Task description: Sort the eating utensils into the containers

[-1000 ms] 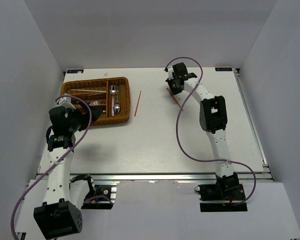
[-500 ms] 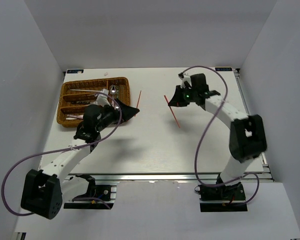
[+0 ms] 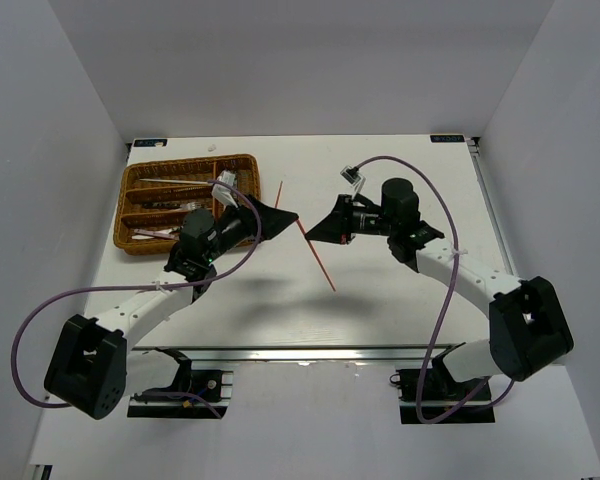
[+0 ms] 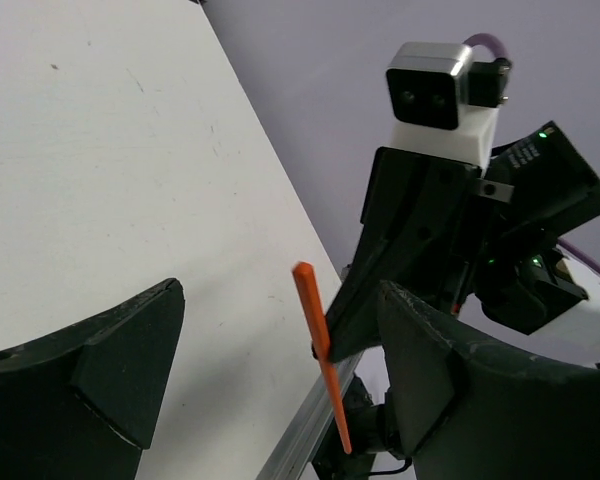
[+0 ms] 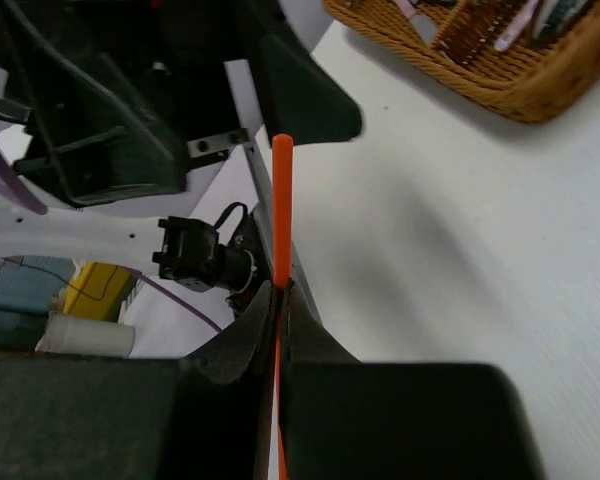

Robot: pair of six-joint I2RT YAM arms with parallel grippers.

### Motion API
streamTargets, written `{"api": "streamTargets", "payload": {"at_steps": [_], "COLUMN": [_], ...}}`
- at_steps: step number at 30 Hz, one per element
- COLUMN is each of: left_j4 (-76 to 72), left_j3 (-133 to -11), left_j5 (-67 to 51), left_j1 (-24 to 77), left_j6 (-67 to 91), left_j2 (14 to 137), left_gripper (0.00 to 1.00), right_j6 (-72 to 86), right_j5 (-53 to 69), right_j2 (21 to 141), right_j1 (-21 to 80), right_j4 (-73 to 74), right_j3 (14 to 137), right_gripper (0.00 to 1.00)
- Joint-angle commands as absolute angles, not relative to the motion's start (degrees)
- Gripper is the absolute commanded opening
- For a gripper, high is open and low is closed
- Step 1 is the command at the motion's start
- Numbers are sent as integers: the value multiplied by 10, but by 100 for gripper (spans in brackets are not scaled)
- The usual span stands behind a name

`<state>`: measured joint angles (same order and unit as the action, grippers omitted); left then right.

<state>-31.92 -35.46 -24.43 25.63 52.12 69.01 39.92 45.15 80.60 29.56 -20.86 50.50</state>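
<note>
Fyi, your R gripper (image 3: 313, 234) is pinched tight on a chopstick (image 3: 321, 265). It's thin, straight, matte red-orange, w/ a square-cut end per the left wrist cam. R wrist view shows both black fingers (image 5: 250, 320) closed on it w/ no gap, and the stick runs straight out between them. In the top view its long axis is diagonal: one end points up-left at the L gripper (image 3: 278, 217), and the longer part trails down-right toward the near edge of the table (image 3: 410, 170). It's about mid-table, right of the tray (image 3: 185, 160) and apart from it. It looks lifted off the surface, but can't confirm from these views. L gripper is spread wide w/ nothing in it. In its own cam the two black wedge-shaped fingers frame the stick's tip, which isn't touching either finger afaict. The tray is brown woven wicker, rectangular, split into long compartments, and sits at the far-left of the smooth white table. Pink-handled pieces (image 5: 523, 22) and silver ones lie inside, but can't tell which compartment each is in. A 2nd chopstick (image 3: 279, 188) lies flat on the table just right of the tray. Its axis runs roughly far-to-near, and its near part is hidden behind the L gripper.
</note>
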Motion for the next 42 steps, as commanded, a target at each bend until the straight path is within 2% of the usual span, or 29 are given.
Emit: {"api": "streamTargets", "payload": {"at_steps": [1, 3, 7, 10, 11, 13, 14, 15, 16, 17, 19, 20, 22, 23, 25, 29, 35, 42], "left_j4": [-321, -321, -348, -377, -379, -369, -359, -306, -264, -158, -69, -21, -24, -32, -49, -99, -150, -136], "left_j3": [-371, -367, -367, -366, -366, -367, -370, -383, -397, -414, -455, -464, -462, -461, -471, -557, -692, -800], "left_j5": [-234, -233, -253, -273, -276, -271, -263, -228, -198, -115, -49, -37, -47, -42, -21, -30, -72, -60], "left_j1": [262, 263, 265, 267, 267, 267, 267, 265, 262, 245, 207, 138, 58, -12, -74, -176, -210, -210], "left_j6": [521, 524, 541, 555, 555, 549, 541, 533, 507, 497, 511, 532, 588, 608, 649, 715, 776, 774], "left_j2": [678, 672, 674, 672, 672, 670, 668, 664, 661, 660, 670, 678, 694, 711, 737, 892, 1068, 1169], "left_gripper": [87, 84, 67, 39, 22, 4, 0, 0, 0, 0, 0, 0, 0, 0, 0, 0, 0, 12], "right_j6": [414, 409, 408, 409, 410, 408, 407, 405, 403, 400, 402, 403, 403, 402, 387, 359, 320, 284], "right_j5": [442, 437, 418, 404, 404, 401, 399, 382, 372, 361, 331, 324, 316, 316, 317, 317, 319, 328], "right_j2": [791, 799, 822, 839, 848, 854, 851, 846, 839, 820, 798, 775, 758, 745, 736, 716, 721, 747], "right_j1": [320, 332, 359, 364, 365, 366, 366, 365, 357, 351, 323, 314, 287, 280, 265, 257, 248, 238], "right_j4": [-243, -233, -228, -221, -221, -218, -219, -214, -210, -207, -200, -199, -194, -190, -176, -142, -120, -100], "right_j3": [534, 548, 573, 597, 603, 616, 614, 611, 605, 584, 555, 527, 502, 486, 477, 458, 439, 459], "right_gripper": [0, 0, 0, 0, 0, 0, 7, 21, 41, 89, 89, 89, 89, 89, 89, 89, 89, 89]}}
